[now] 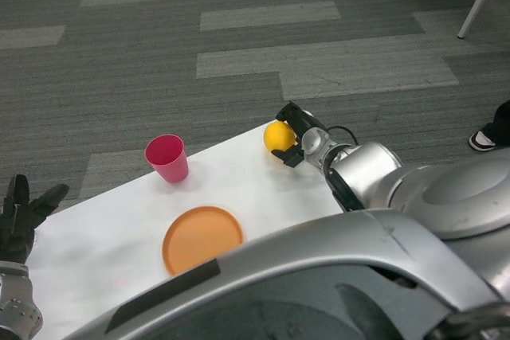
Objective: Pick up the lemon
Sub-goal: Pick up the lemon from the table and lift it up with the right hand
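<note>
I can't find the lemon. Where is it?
In the head view, the lemon is at the table's far right edge, held in the right hand, right of the pink cup.

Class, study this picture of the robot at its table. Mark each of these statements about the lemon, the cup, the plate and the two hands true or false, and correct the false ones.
1. The right hand grips the lemon near the table's far corner. True.
2. The pink cup lies on its side. False: it stands upright, mouth up.
3. The lemon sits on the orange plate. False: the plate holds nothing; the lemon is far from it.
4. The left hand holds nothing, its fingers spread at the table's left edge. True.
5. The cup stands on the plate. False: it stands apart, beyond the plate.
</note>
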### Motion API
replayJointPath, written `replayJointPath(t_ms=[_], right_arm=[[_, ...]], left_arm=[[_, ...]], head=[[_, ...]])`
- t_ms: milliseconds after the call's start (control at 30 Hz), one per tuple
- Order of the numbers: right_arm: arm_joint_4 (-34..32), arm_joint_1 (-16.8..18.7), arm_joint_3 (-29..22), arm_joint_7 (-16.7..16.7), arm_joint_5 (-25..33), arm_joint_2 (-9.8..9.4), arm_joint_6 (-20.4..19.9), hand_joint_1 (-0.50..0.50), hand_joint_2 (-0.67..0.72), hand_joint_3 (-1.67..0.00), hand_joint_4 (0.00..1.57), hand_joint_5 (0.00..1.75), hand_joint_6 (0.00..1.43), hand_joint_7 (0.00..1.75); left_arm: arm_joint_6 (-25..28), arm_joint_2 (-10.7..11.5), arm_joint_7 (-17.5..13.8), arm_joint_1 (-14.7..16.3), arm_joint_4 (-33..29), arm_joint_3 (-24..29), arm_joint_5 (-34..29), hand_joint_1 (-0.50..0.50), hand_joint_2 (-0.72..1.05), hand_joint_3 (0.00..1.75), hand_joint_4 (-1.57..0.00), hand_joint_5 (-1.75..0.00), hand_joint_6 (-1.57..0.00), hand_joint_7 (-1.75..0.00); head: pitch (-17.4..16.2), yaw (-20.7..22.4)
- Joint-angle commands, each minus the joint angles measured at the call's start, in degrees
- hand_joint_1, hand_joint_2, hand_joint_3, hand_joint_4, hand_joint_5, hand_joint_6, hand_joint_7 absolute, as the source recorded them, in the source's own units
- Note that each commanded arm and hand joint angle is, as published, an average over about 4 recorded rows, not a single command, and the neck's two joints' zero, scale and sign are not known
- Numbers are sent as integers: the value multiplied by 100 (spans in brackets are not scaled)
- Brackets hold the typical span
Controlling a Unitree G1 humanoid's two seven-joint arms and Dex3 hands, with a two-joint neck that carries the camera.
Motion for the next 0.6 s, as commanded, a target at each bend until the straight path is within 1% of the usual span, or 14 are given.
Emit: replayJointPath(t_ms=[33,133,200,267,333,400,500,600], right_arm=[[-471,313,-104,106,81,-22,21,-42,-54,-143,6,175,43,154],[-891,590,-222,194,114,-13,-5,-42,-54,-143,4,175,41,157],[-1194,792,-328,308,122,9,-54,-42,-54,-143,3,175,38,157],[-1493,981,-460,440,131,44,-115,-42,-54,-139,3,175,34,154],[-1809,1170,-539,585,188,97,-168,-42,-54,-135,1,175,30,154],[-2108,1368,-565,743,333,145,-265,-42,-54,-135,0,175,27,154],[-2464,1618,-517,954,694,187,-566,-42,-54,-135,0,175,22,154],[-2943,1864,-185,1057,1353,231,-913,-42,-54,-137,0,175,20,154]], left_arm=[[-39,83,9,42,-5,56,-28,50,105,9,-4,0,0,0],[-39,83,9,44,-5,59,-28,50,105,9,-4,0,0,0],[-39,83,9,48,-5,59,-28,50,105,9,-4,0,0,0],[-39,83,9,48,-5,54,-28,50,105,9,-4,0,0,0],[-39,83,9,44,-5,50,-28,50,105,9,-4,0,0,0],[-39,83,9,48,-5,50,-28,50,105,9,-4,0,0,0],[-39,85,2,46,-7,50,-28,50,105,9,-4,0,0,0],[-39,92,0,35,-14,50,-17,50,105,9,-4,0,0,0]], head=[[-2,2],[8,-1],[16,-4],[27,7],[31,19],[29,17],[29,17],[45,210]])
